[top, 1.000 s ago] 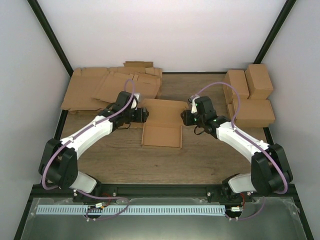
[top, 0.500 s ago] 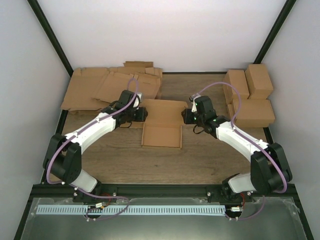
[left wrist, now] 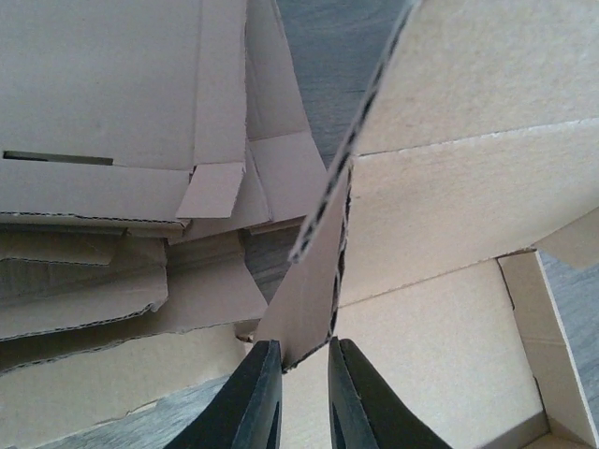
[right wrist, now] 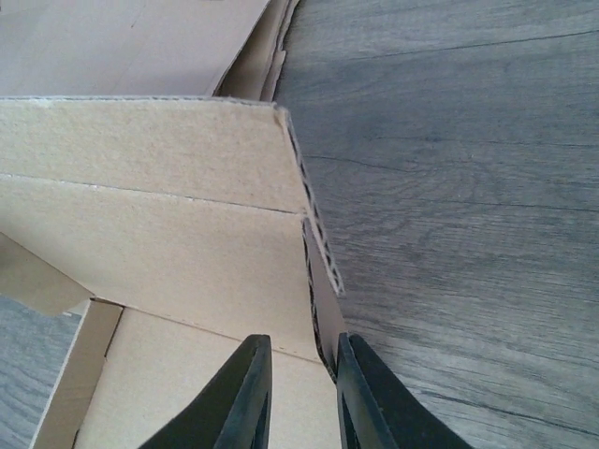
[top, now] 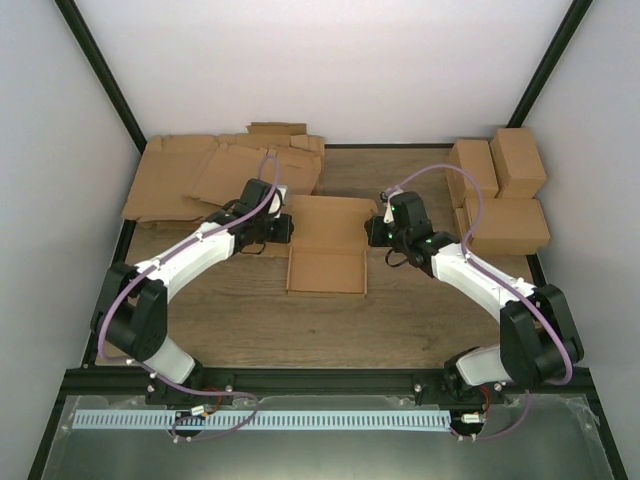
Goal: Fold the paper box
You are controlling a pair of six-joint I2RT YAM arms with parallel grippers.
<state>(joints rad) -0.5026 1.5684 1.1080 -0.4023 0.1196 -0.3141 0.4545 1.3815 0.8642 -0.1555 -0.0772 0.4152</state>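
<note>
We see the paper box (top: 327, 262) lying open in the middle of the worktop (top: 400, 320), its tray part nearer the arms and a wider panel beyond it. The left claw (top: 287, 228) meets the box at its left side. In the left wrist view its fingers (left wrist: 257, 393) stand slightly apart at the lower tip of an upright flap (left wrist: 304, 299). The right claw (top: 372, 233) is at the box's right side. Its jaws stand narrowly apart around the upright wall (right wrist: 323, 318), which lies against one finger and leaves a gap to the other. Flat cardboard sheets (top: 200, 175) are piled at the far left, and closed boxes (top: 505, 195) are stacked at the far right.
</note>
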